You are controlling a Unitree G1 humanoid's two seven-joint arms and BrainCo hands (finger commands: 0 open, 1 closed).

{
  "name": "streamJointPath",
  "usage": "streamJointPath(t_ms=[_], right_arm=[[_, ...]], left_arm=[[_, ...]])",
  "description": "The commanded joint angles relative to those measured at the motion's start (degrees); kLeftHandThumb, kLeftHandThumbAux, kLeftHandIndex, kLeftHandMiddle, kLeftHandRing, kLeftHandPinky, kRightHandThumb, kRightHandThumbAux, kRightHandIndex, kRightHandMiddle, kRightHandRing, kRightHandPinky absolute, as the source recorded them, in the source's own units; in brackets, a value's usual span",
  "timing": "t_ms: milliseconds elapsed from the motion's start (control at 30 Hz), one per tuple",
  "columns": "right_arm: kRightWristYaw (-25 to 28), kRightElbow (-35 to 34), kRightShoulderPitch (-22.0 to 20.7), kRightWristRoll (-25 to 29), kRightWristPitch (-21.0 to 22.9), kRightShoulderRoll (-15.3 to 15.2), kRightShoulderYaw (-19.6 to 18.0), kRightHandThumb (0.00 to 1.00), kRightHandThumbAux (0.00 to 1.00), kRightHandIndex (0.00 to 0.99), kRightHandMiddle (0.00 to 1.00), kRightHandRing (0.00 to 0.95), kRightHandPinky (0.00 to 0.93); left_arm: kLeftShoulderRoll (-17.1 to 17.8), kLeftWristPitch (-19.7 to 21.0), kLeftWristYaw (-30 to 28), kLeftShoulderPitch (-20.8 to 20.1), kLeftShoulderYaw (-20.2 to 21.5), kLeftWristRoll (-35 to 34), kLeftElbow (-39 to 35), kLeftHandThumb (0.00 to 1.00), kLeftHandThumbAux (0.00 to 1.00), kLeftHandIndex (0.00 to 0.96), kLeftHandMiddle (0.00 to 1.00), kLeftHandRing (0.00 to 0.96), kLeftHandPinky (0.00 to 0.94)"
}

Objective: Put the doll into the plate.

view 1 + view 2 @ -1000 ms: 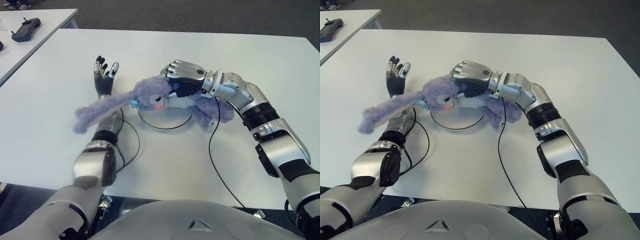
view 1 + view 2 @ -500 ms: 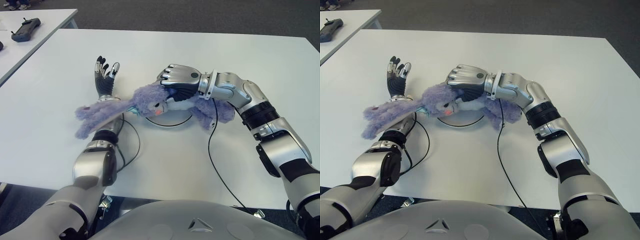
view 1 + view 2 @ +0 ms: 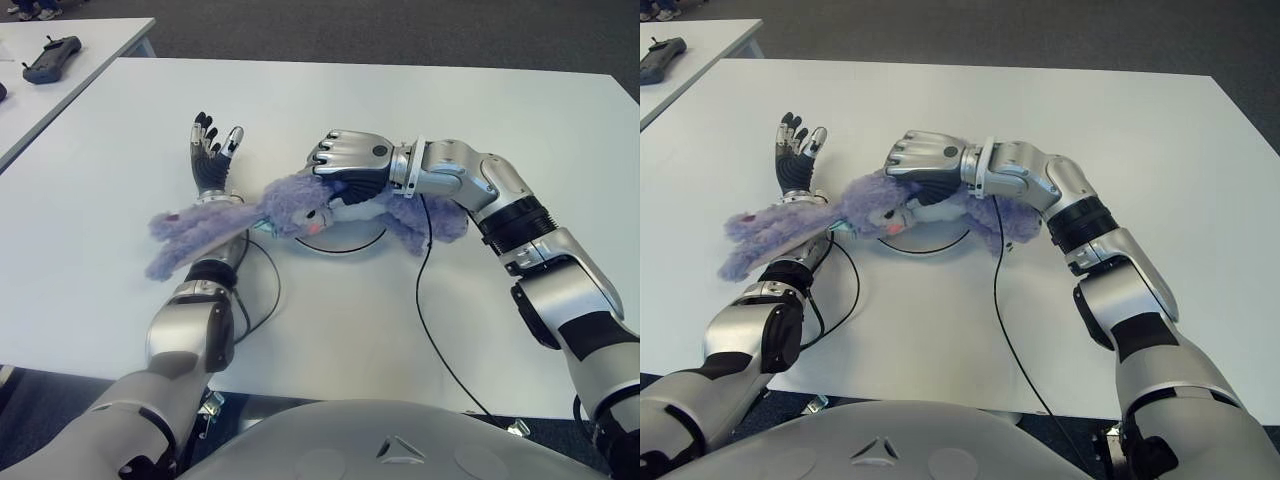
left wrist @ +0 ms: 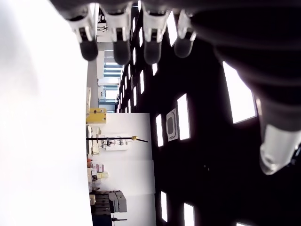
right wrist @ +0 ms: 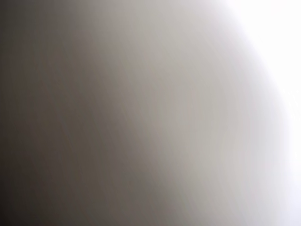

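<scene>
My right hand (image 3: 350,165) was clamped over the doll (image 3: 300,205), low over the plate (image 3: 345,240). Soft, light, floppy ears trailing; grip the body. Left hand (image 3: 210,160) beside it, fingers spread.

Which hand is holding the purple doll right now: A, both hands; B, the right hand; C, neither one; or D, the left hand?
B: the right hand is closed over the purple doll above the plate, while the left hand shows open beside the doll's ears, holding nothing.
</scene>
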Motion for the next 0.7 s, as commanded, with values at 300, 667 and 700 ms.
streamJointPath(t_ms=[300, 667, 700], right_arm=[[0.8, 1.0, -1.5, -2.6, -1.0, 1.5, 3.5, 0.691, 0.729, 0.435, 0.821, 0.836, 0.845], [0.6, 4.3, -2.2, -3.2, -0.1, 3.0, 5.1, 0.691, 0.728, 0.435, 0.809, 0.826, 0.824], [0.5, 4.5, -2.3, -3.5, 0.0, 3.1, 5.3, 0.691, 0.727, 0.435, 0.809, 0.827, 0.825]], left_arm=[[-9.2, 5.4, -3.5, 14.1, 0.0, 0.4, 12.0, 0.0, 0.634, 0.013, 0.079, 0.077, 0.088], [-9.3, 4.6, -3.4, 14.4, 0.5, 0.4, 12.3, 0.0, 0.619, 0.01, 0.074, 0.074, 0.089], [-9.4, 4.5, -3.5, 14.5, 0.6, 0.4, 12.3, 0.0, 0.614, 0.01, 0.074, 0.074, 0.088]])
